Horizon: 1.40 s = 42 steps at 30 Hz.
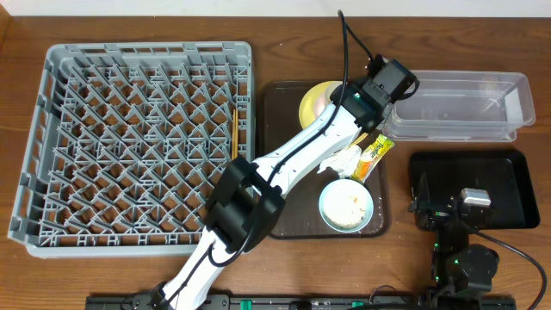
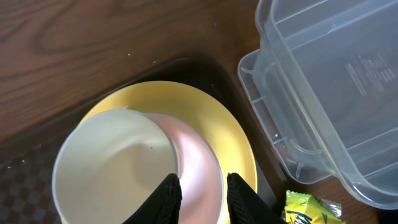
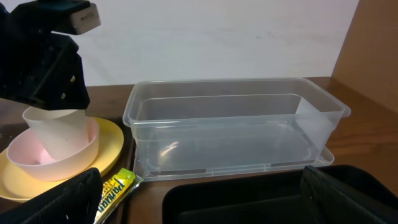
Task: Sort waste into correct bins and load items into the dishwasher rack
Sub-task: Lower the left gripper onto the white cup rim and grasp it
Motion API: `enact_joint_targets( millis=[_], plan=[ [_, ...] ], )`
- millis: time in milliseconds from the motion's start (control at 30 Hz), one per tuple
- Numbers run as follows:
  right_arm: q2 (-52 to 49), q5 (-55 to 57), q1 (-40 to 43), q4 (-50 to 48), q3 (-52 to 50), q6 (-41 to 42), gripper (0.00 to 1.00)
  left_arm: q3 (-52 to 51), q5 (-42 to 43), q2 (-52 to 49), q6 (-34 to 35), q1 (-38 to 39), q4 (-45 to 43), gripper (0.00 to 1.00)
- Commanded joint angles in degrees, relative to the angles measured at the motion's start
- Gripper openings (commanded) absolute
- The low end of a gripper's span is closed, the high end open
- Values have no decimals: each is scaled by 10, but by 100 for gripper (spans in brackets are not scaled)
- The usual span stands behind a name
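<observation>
Grey dishwasher rack (image 1: pixel 129 146) fills the left side of the wooden counter (image 1: pixel 172 21). It holds nothing except the wooden chopsticks (image 1: pixel 234 133), which lie along its right edge. The brown tray (image 1: pixel 280 99) sits just right of the rack.

At the tray's far end is the yellow plate (image 2: pixel 205 102). The white bowl (image 2: pixel 196 155), which looks pinkish here, sits on the plate, and the white cup (image 2: pixel 112 168) stands upright inside the bowl, toward one side.

The left gripper (image 2: pixel 204 199) is reached across the tray and sits right over this stack. Its fingers (image 2: pixel 166 198) are narrowed. One is at the cup's edge inside the bowl and the other is out by the bowl's rim. I can't tell whether they actually pinch anything.

The crumpled napkin (image 1: pixel 343 160) lies mid-tray, partly under the arm. The yellow-green wrapper (image 1: pixel 375 158) is just beside it at the tray's right edge. The light blue bowl (image 1: pixel 324 207) is at the near end of the tray with white rice scraps (image 1: pixel 349 205) in it.

The clear container (image 1: pixel 456 108) is on the counter right of the tray, near the plate, with no waste in it. The black tray (image 1: pixel 508 176) sits in front of the container. The right gripper (image 3: pixel 205 205) hangs above the black tray with its fingers spread wide and nothing between them.
</observation>
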<state>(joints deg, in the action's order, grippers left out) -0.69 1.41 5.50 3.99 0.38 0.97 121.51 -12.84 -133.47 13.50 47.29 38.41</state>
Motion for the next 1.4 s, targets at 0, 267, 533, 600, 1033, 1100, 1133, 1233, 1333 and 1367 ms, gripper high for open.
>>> enact_joint_targets(
  millis=[0,267,533,600,1033,1100,1133,1233,1333,1367],
  plan=[
    [4,0,9,2,-1,-4,99,2,-34,6,-4,-5,-2,28],
    [4,0,9,2,-1,-4,99,-24,-35,5,-4,-16,-8,28],
    [4,0,9,2,-1,-4,99,-33,-17,5,-4,-16,-16,28],
    [4,0,9,2,-1,-4,99,-33,-17,5,-4,-16,-16,29],
    [4,0,9,2,-1,-4,99,-66,-16,5,-4,-16,-33,28],
    [4,0,9,2,-1,-4,99,-66,-16,5,-4,-16,-41,28],
    [4,0,9,2,-1,-4,99,-66,-16,5,-4,-16,-45,28],
    [4,0,9,2,-1,-4,99,-66,-17,5,-4,-16,-49,19],
    [4,0,9,2,-1,-4,99,-66,-18,5,-4,-16,-48,6],
    [4,0,9,2,-1,-4,99,-66,-18,5,-4,-16,-48,6]
  ],
)
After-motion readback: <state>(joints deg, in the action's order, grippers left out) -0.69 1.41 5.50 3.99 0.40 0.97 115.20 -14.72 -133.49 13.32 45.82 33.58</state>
